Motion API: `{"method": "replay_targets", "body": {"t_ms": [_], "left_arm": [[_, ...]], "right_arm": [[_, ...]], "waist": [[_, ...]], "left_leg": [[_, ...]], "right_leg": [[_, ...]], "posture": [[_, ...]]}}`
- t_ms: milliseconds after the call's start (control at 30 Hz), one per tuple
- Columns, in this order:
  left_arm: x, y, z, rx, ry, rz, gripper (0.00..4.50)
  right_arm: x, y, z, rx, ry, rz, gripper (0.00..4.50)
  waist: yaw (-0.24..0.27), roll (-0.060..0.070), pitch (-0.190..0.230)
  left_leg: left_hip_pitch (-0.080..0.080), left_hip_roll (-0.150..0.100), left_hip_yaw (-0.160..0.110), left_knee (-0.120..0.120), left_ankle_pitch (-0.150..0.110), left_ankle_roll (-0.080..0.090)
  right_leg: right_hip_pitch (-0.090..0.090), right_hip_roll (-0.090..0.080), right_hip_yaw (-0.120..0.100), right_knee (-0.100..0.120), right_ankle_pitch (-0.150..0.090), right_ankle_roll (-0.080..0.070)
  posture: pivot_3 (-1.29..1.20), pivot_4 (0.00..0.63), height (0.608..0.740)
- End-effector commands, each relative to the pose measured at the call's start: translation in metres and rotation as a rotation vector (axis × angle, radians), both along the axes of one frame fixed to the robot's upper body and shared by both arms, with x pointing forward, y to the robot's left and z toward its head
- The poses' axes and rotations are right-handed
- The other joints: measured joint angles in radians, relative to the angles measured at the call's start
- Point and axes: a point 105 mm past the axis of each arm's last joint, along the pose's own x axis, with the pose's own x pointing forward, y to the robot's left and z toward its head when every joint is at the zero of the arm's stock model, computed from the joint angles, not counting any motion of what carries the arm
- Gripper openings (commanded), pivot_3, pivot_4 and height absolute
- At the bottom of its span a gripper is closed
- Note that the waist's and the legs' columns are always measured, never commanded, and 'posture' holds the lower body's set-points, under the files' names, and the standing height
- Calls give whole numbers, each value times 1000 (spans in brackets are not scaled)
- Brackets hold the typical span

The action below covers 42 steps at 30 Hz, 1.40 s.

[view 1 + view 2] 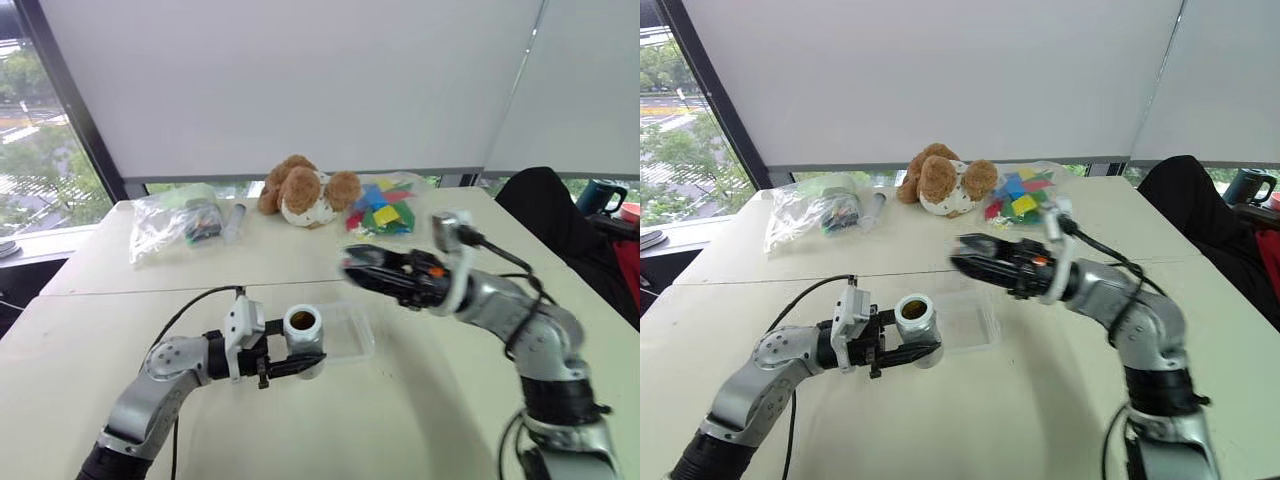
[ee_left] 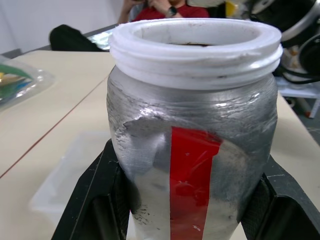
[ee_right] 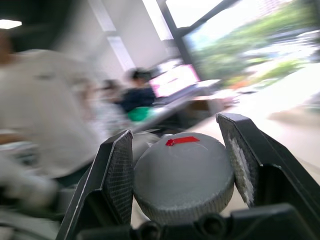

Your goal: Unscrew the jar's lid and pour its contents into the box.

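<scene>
Table (image 1: 420, 400) | left tool (image 1: 292, 367) grips jar (image 1: 304, 335) | right tool (image 3: 182, 165) apparently grips lid (image 3: 184, 177)

No legible text, label, brand, number or sign appears on any surface. The only markings are plain red tape: a vertical strip on the silvery-white cylindrical jar (image 2: 192, 175) and a short strip on the round grey screw lid (image 3: 182, 175). Neither strip carries any lettering.

Soft daylight from the windows (image 1: 40, 150); right wrist view's background is smeared with motion blur.
</scene>
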Motion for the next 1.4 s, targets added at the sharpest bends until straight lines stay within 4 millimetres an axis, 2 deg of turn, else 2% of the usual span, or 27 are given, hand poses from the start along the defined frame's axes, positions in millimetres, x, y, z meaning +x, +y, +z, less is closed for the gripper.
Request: {"method": "replay_targets", "body": {"t_ms": [33, 100, 167, 233, 367, 467, 567, 700, 733, 767, 933, 1033, 1067, 1200, 1267, 1333, 1400], "left_arm": [[-1, 12, 16, -36, -34, 5, 2070], [-1, 19, 21, -41, -26, -2, 2070], [0, 23, 24, -39, -21, -7, 2070], [0, 25, 26, -34, -17, -12, 2070], [4, 27, 28, -24, -8, -21, 2070], [7, 26, 29, -17, -1, -28, 2070], [10, 26, 29, -14, 14, -25, 2070], [19, 28, 33, -22, 5, 28, 2070], [23, 28, 33, -12, 0, 55, 2070], [27, 29, 31, 13, 6, 76, 2070], [45, 35, 33, 109, -60, 166, 2070], [55, 37, 38, 159, -133, 211, 2070], [61, 38, 37, 207, -181, 241, 2070], [76, 31, 37, 311, -311, 273, 2070], [82, 25, 35, 380, -380, 282, 2070], [90, 17, 31, 512, -528, 291, 2070], [97, 4, 35, 522, -658, 307, 2070]], "right_arm": [[14, -57, -14, -61, -106, -269, 2281], [18, -103, -58, -230, -121, -425, 2281], [17, -127, -84, -281, -104, -499, 2281], [19, -142, -99, -260, -90, -573, 2281], [22, -161, -129, -310, -82, -677, 2281], [27, -173, -140, -274, -32, -741, 2281], [32, -179, -142, -207, 11, -779, 2281], [29, -182, -139, -192, 21, -773, 4240], [27, -183, -136, -205, 3, -770, 4476], [24, -183, -130, -203, -8, -765, 4476], [5, -168, -91, -266, -118, -651, 4476], [-9, -145, -76, -328, -157, -522, 4476], [-15, -131, -71, -356, -172, -451, 4476], [-28, -90, -64, -391, -186, -280, 4476], [-29, -76, -64, -397, -190, -242, 4476], [-28, -66, -63, -388, -197, -228, 4476], [-27, -61, -64, -382, -195, -226, 4476]], "waist": [[-5, 0, 0], [-4, -1, -1], [-4, -1, 0], [-12, 1, 1], [-23, 1, 1], [-23, 1, 1], [-19, 1, 1], [-12, 1, 1], [-9, 1, 1], [-7, 1, 1], [-7, 1, 2], [-9, 1, 2], [-9, 1, 2], [-8, 1, 2], [-5, 0, 2], [-1, 0, 2], [6, 0, 2]], "left_leg": [[0, 0, 0, 0, 0, 0], [1, 0, 0, 0, 0, 0], [1, 0, 0, 0, 0, 0], [2, 0, 3, 0, 0, 0], [8, 2, 10, -1, 0, 0], [11, 2, 12, -2, 0, 0], [14, 2, 14, -2, 0, 0], [17, 2, 14, -2, 0, 1], [17, 2, 14, -2, 0, 1], [17, 2, 14, -2, 0, 1], [17, 1, 14, -2, 0, 1], [17, 1, 14, -2, 0, 1], [17, 1, 14, -2, 0, 1], [17, 2, 14, -2, 0, 1], [17, 1, 14, -2, 0, 1], [16, 1, 14, -2, 0, 1], [16, 1, 14, -2, 0, 1]], "right_leg": [[0, 0, 0, 0, 0, 0], [0, 0, 0, 0, 0, 0], [1, 1, 0, 0, 0, 0], [1, 1, 2, 1, 0, 0], [1, 2, 9, 2, 0, 0], [4, 2, 12, 2, 0, 0], [7, 2, 14, 1, 0, 0], [10, 2, 15, 0, -1, 0], [10, 2, 15, 0, -1, 0], [10, 2, 15, 0, -1, 0], [11, 1, 15, -1, -1, 1], [11, 2, 15, -1, -1, 1], [11, 2, 15, -1, -1, 2], [11, 2, 15, -1, -1, 2], [11, 2, 15, -2, -1, 2], [11, 2, 15, -3, -1, 2], [11, 1, 15, -4, -1, 2]], "posture": [[0, 150, 740], [0, 150, 740], [0, 150, 740], [0, 150, 740], [0, 150, 740], [0, 150, 740], [0, 150, 740], [0, 150, 740], [0, 150, 740], [0, 150, 740], [0, 150, 740], [0, 150, 740], [0, 150, 740], [0, 150, 740], [0, 150, 740], [0, 150, 740], [0, 150, 740]]}}
